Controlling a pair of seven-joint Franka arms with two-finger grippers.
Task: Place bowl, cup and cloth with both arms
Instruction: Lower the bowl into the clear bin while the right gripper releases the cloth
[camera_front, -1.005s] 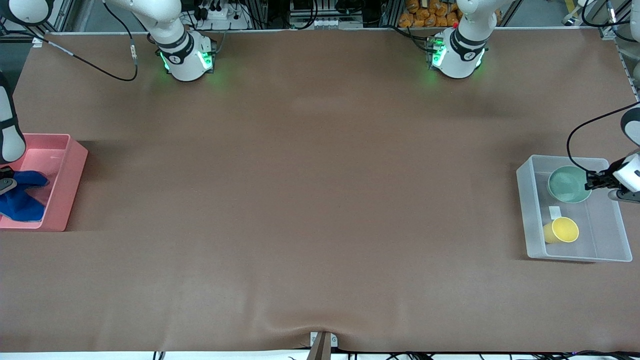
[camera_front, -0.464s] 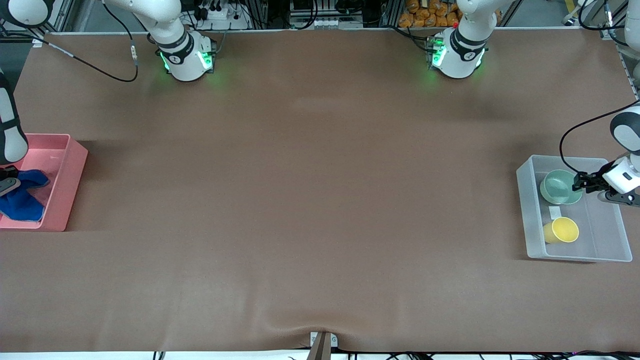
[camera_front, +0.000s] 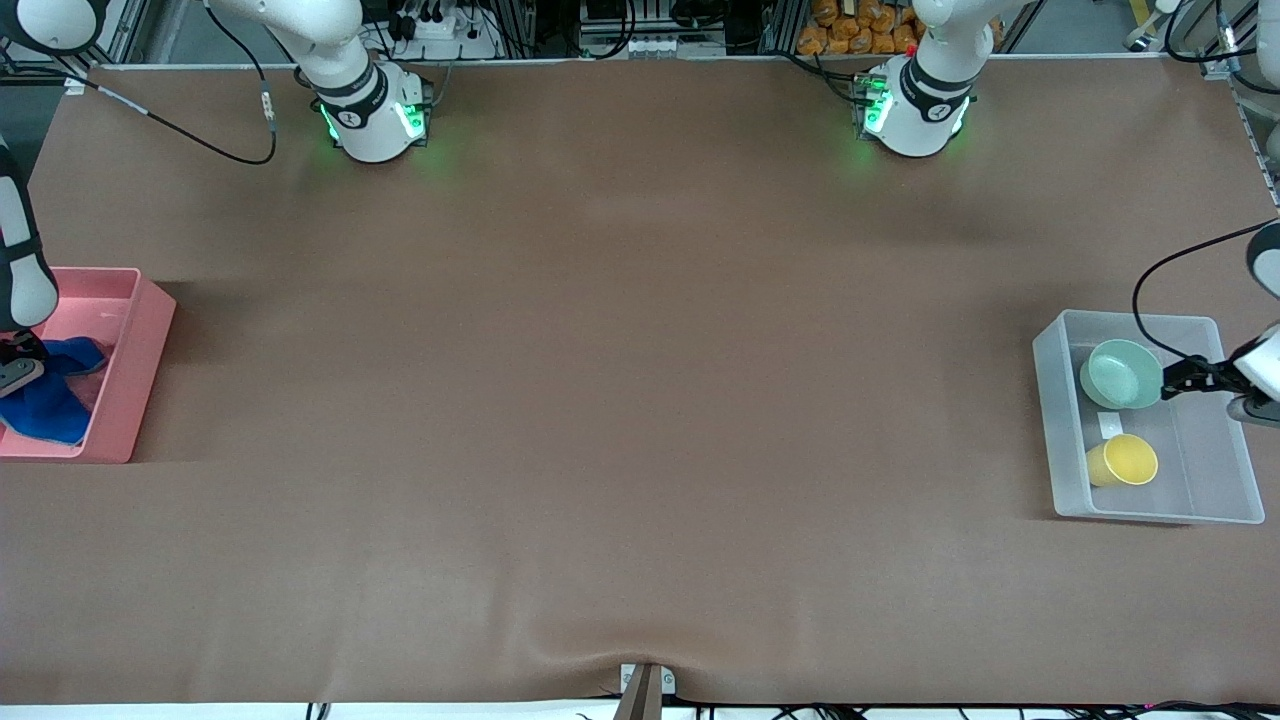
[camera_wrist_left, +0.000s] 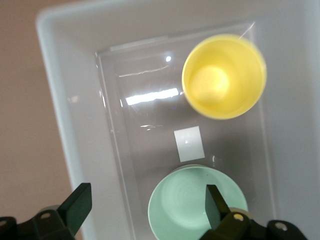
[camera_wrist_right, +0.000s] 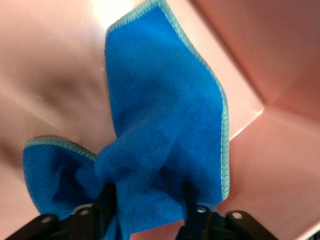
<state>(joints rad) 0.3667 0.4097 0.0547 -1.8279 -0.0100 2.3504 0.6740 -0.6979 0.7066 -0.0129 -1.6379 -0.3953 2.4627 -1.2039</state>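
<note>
- Left gripper (camera_wrist_left: 145, 210) over the clear bin (camera_front: 1058, 420) at the left arm's end of the table, jaws spread wide and released, one finger above the bowl (camera_wrist_left: 192, 207), the other out past the bin wall.
- Bowl (camera_front: 1120, 373) resting in the bin, cup (camera_front: 1125, 461) beside it and nearer the front camera, apart, with a small white label (camera_wrist_left: 188, 143) between them on the bin floor.
- Right gripper (camera_wrist_right: 147, 205) in the pink bin (camera_front: 130, 380) at the right arm's end, jaws parted with bunched cloth (camera_wrist_right: 160, 130) between the fingers; releasing it.
- Cloth (camera_front: 50, 395) crumpled inside the pink bin, partly hidden under the right arm.
</note>
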